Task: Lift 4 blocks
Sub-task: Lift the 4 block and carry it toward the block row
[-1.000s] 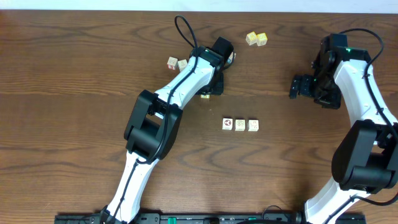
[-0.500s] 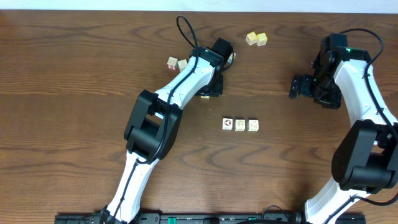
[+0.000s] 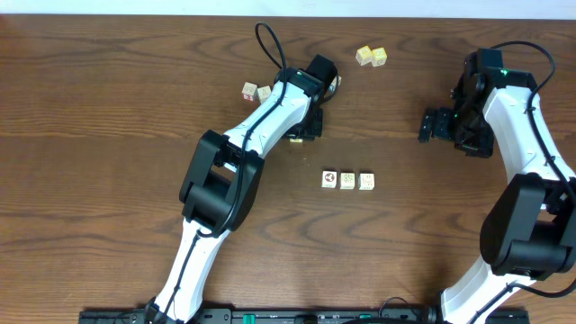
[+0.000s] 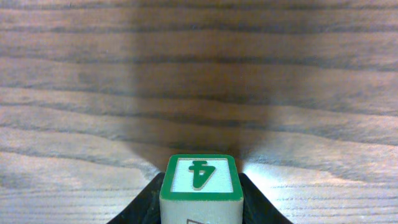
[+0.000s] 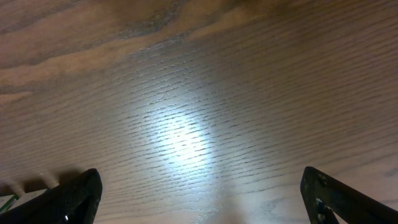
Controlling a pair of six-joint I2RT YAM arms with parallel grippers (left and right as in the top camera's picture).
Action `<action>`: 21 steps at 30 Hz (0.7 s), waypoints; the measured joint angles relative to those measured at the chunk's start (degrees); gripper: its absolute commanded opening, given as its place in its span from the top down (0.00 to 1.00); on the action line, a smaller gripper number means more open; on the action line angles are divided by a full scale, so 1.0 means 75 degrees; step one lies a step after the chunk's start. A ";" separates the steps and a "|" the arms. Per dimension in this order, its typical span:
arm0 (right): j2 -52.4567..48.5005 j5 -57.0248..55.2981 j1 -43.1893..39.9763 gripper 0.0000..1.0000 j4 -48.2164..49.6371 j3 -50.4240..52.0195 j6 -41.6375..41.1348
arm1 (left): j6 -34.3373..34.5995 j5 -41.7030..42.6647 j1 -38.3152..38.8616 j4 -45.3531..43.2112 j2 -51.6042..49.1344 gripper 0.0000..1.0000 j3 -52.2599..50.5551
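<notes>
Wooden table (image 3: 108, 108), three blocks (image 3: 347, 181) abreast

The table (image 3: 108, 108) is glossy grained wood; the block (image 4: 200, 186) smooth, painted.

Overhead looks down; wrists skim tabletop (image 3: 108, 108).

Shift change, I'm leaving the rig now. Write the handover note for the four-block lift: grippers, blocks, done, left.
Left gripper: straddles one block, fingers close against its sides; whether it pinches cannot be told.
Right gripper: open, empty, over bare table.
Other three blocks: in a row mid-table, apart from both grippers.
Done: no block clearly lifted.
Left: grip and lift this block, then probably the row of three.
</notes>
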State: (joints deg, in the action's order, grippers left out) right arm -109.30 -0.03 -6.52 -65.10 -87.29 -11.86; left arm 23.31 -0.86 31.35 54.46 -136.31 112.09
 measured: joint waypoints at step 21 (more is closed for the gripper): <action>0.0000 0.0000 0.0000 0.01 -0.0003 0.0000 0.0000 | -0.0003 0.1279 0.0009 0.2538 0.0047 0.71 -0.0009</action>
State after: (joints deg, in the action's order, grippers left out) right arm -109.30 -0.03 -6.52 -65.12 -87.29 -11.86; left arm 23.29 8.73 31.42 73.49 -135.96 112.03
